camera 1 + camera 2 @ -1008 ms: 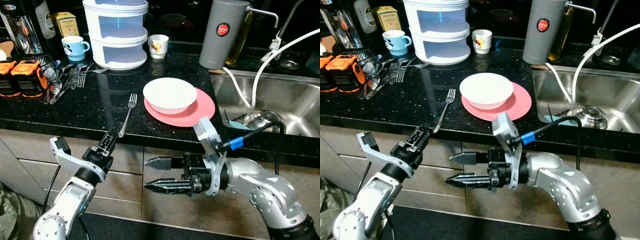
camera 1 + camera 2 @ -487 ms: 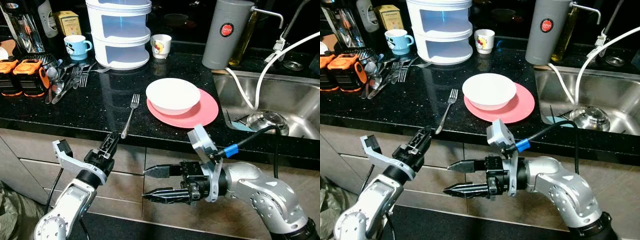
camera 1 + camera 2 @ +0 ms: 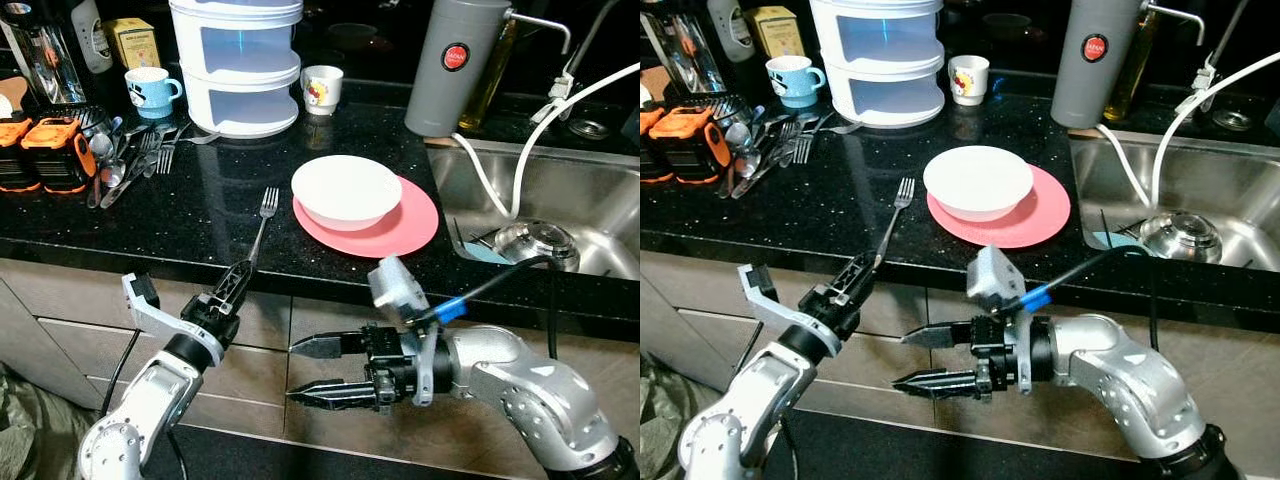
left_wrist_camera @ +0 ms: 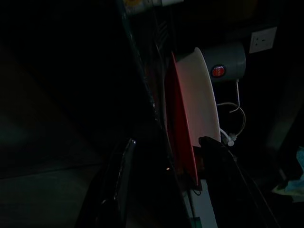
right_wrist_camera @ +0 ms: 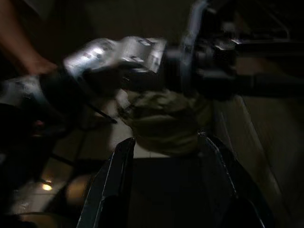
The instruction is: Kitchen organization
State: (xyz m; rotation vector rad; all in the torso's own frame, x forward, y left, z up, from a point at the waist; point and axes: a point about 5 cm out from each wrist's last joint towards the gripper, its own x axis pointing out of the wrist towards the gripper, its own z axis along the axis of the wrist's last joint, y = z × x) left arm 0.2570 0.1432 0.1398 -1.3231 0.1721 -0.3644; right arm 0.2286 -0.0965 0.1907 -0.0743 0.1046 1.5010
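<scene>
From the head cameras, the fork [image 3: 260, 226] lies on the black counter [image 3: 200, 215], handle toward the front edge, just above and beyond the left gripper [image 3: 236, 285], the nearer one, whose fingers look narrow. The right gripper [image 3: 318, 368] gapes wide below, pointing sideways. Along the left wrist, pink plate [image 4: 183, 142] edge-on. Right wrist: cabinet shadow, fingers [image 5: 116, 180] apart.

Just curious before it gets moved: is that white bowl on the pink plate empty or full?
Empty. The white bowl sits upright on the pink plate, and its inside shows plain white.
</scene>
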